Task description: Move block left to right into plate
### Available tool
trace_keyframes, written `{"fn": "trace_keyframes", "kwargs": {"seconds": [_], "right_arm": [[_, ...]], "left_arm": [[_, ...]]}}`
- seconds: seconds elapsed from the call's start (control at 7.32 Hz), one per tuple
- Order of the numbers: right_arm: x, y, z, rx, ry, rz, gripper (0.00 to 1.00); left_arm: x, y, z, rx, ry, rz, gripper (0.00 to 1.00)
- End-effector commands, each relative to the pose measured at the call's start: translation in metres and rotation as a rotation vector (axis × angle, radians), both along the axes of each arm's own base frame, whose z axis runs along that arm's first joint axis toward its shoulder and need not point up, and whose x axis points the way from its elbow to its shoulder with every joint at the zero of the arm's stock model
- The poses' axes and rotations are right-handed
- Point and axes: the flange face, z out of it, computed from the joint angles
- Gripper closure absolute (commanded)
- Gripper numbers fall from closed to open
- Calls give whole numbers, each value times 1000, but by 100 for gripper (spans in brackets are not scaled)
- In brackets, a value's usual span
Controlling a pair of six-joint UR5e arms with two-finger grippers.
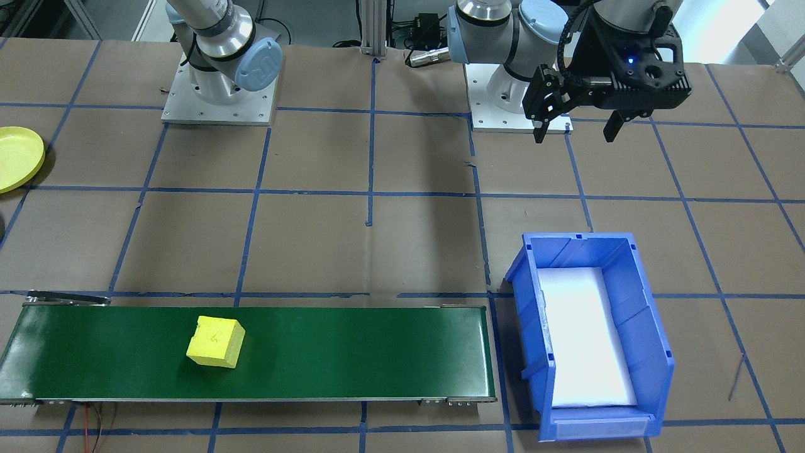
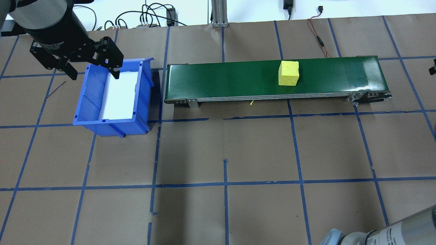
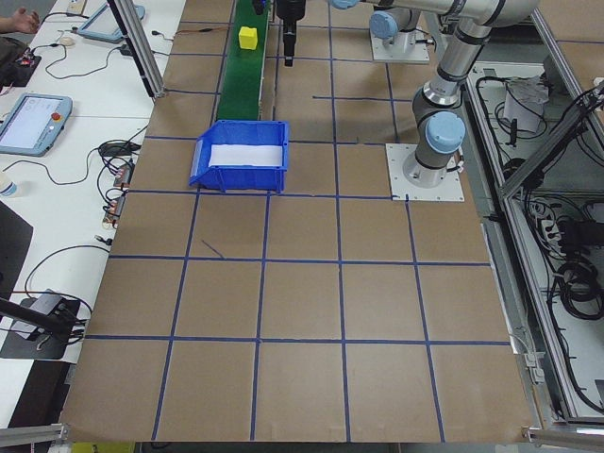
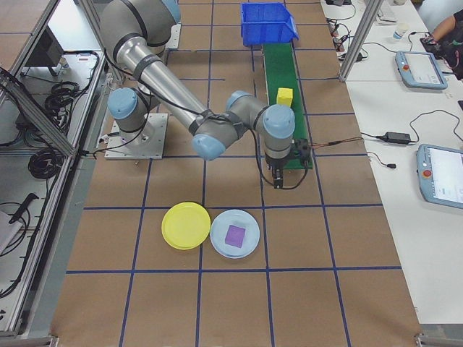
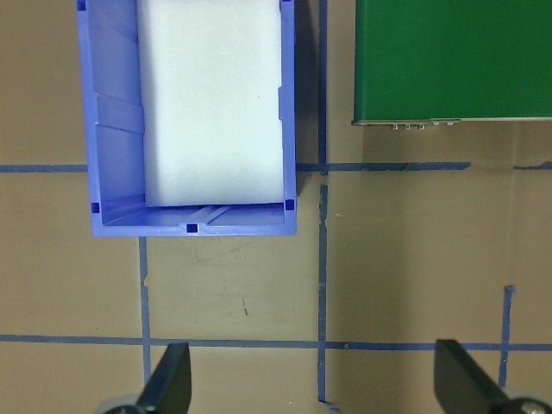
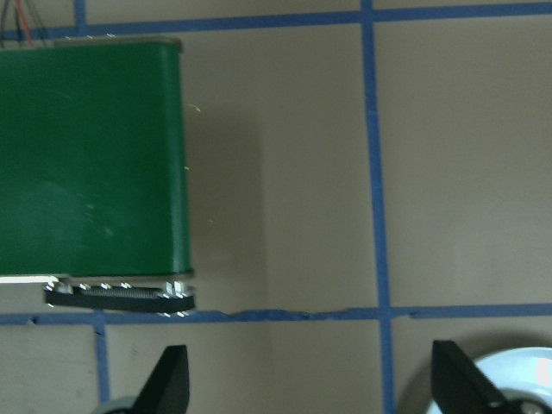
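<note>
The block, a yellow foam cube point(image 1: 216, 341) point(image 2: 289, 72) point(image 4: 285, 96), sits on the green conveyor belt point(image 1: 352, 352) point(image 2: 231, 80), past its middle toward the robot's right. The yellow-green plate point(image 4: 186, 225) point(image 1: 16, 157) lies empty on the table further to the right. My left gripper point(image 1: 575, 132) point(image 2: 94, 75) point(image 5: 312, 392) hangs open and empty high beside the blue bin. My right gripper point(image 4: 279, 179) point(image 6: 310, 392) is open and empty, hovering just off the belt's right end, well away from the cube.
The blue bin point(image 1: 641, 314) point(image 2: 88, 102) point(image 5: 108, 129), lined with white foam, stands at the belt's left end. A light blue plate point(image 4: 221, 246) point(image 6: 517, 371) holding a purple block point(image 4: 235, 235) lies next to the yellow-green plate. Brown paper with blue tape lines covers the table.
</note>
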Motion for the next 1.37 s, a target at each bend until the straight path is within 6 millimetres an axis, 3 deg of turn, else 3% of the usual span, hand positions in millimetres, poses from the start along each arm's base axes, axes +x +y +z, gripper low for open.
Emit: {"fn": "trace_keyframes", "kwargs": {"seconds": [0.0, 0.14, 0.41, 0.82, 1.23], "right_arm": [[120, -40, 6, -1, -82, -140, 0], [152, -52, 3, -29, -183, -147, 0], [192, -70, -13, -52, -317, -127, 0], [195, -82, -60, 7, -410, -136, 0], [204, -80, -84, 38, -487, -140, 0]], "left_arm": [[0, 0, 0, 0, 0, 0, 0], [0, 0, 0, 0, 0, 0, 0], [0, 0, 0, 0, 0, 0, 0], [0, 0, 0, 0, 0, 0, 0], [0, 0, -1, 1, 1, 0, 0]]}}
